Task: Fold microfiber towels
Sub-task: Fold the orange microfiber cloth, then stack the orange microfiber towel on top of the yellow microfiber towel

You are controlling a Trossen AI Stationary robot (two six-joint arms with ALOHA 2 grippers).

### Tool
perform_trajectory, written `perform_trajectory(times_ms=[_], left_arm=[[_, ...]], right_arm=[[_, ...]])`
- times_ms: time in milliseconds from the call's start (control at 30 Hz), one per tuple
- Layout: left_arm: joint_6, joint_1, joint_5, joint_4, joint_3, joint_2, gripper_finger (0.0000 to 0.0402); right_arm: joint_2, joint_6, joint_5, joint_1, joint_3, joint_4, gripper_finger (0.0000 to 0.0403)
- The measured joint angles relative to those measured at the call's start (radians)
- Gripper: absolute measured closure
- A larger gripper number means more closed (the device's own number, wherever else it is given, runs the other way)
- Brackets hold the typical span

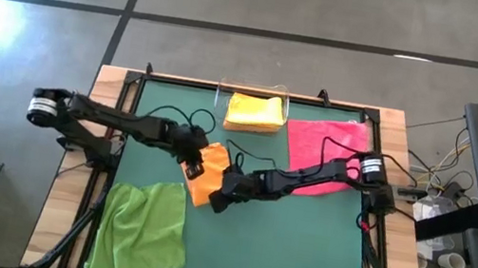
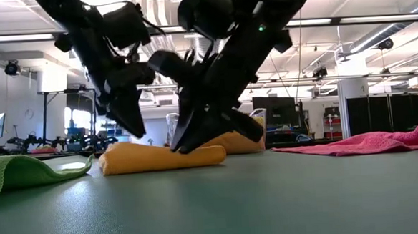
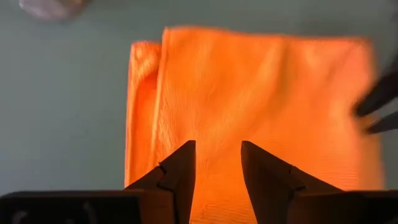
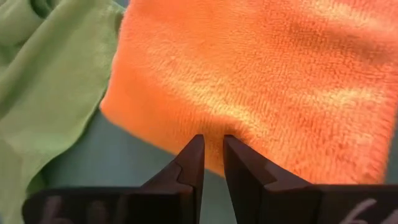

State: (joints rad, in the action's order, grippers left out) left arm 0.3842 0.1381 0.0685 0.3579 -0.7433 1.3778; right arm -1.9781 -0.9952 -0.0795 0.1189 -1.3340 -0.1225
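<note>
Orange towel (image 1: 204, 176) lies folded on the green counter (image 1: 298, 249), near its middle, left of centre; in the low view it shows as a flat, thick bundle (image 2: 161, 157) resting on the surface.

Left hand (image 1: 191, 160) sits over the towel's left edge; in its wrist view the two fingers (image 3: 180, 174) stand apart with a clear gap, the towel directly beneath and beyond them; nothing is held between them; the hand is open. A folded-over strip shows along one side of the towel in that view.

Right hand (image 1: 221, 197) sits at the towel's lower right edge; in its wrist view the fingers (image 4: 189, 165) stand with a narrow gap, tips at the towel's edge (image 4: 261, 87); whether any cloth is pinched between them cannot be told. In the low view both hands reach down to the bundle, the right one meeting its top near the middle.

Lime green towel (image 1: 142, 229) lies loosely spread at the counter's front left, close beside the orange towel, not folded flat; its edge shows in the right wrist view (image 4: 43, 81).

Hot pink towel (image 1: 325, 152) lies spread at the back right, partly under the right arm.

Yellow towel (image 1: 255, 111) lies folded at the back centre, inside a clear bin (image 1: 223, 91).
</note>
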Motion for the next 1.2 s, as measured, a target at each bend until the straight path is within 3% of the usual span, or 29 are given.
perform_trajectory(times_ms=[300,667,900,1200], left_arm=[[-0.032,0.000,0.002,0.001,0.001,-0.083,0.0289],[-0.111,0.000,-0.008,0.026,0.010,-0.137,0.0289],[-0.112,-0.001,-0.018,0.012,0.009,-0.137,0.0288],[-0.112,-0.001,-0.019,0.008,0.009,-0.137,0.0287]], right_arm=[[-0.063,-0.035,0.043,0.002,-0.077,-0.133,0.0351],[0.035,0.285,0.105,0.006,-0.135,-0.767,0.0351],[0.103,0.362,-0.068,0.010,-0.132,-0.969,0.0351],[0.264,0.360,-0.113,0.052,-0.114,-0.976,0.0351]])
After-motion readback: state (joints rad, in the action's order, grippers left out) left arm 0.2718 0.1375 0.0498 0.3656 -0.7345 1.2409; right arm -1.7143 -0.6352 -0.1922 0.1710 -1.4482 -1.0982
